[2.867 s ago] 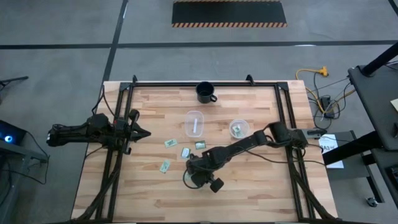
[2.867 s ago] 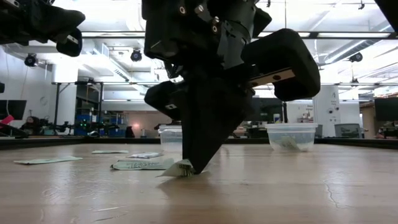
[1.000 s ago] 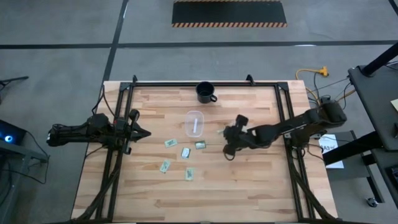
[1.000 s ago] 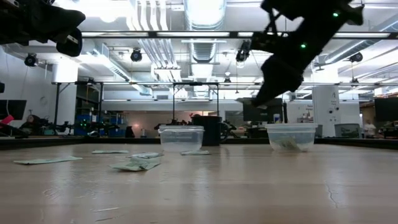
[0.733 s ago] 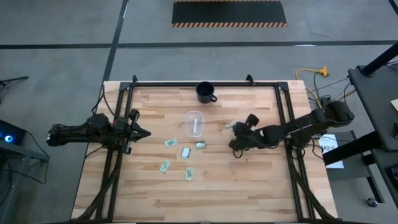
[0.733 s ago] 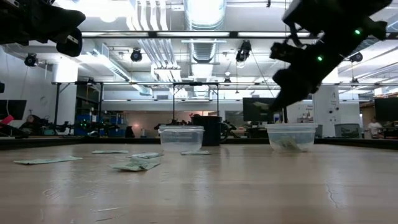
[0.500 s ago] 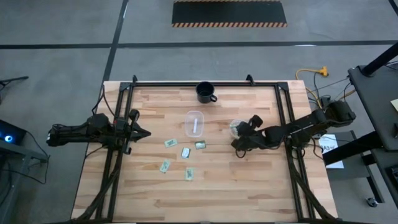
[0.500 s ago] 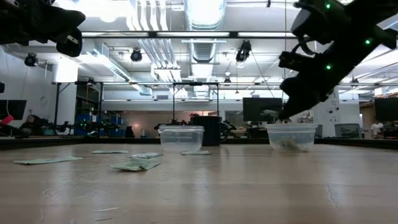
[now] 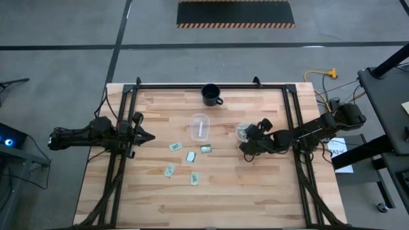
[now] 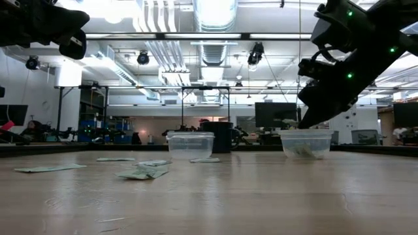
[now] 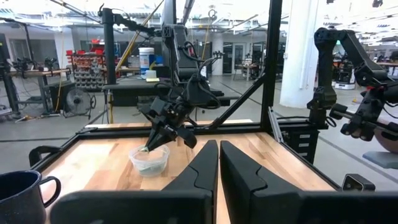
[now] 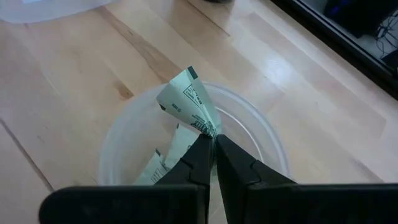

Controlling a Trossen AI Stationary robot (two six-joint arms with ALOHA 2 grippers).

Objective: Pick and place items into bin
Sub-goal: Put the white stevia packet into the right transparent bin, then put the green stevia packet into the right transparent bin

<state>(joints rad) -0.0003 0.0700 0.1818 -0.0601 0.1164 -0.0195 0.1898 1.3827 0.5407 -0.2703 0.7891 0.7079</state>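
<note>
Right end effector point(image 12: 211, 146) poised over the round clear cup point(image 12: 261, 143), pinched closed on one pale green packet point(image 12: 186, 99).

The packet hangs just beyond its tips, probably for dropping onto the packets directly beneath. Only the wrist view shows this grip; overhead shows loose packets point(image 9: 190, 156) on the surface and the closed, empty left end effector point(image 9: 146, 136) well apart.

overhead, table-level, two wrist cameras

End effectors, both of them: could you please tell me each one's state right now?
Left end effector: closed, holding nothing, parked at the table's left edge.
Right end effector: closed on a pale green and white flat packet above the round clear plastic cup.
</note>
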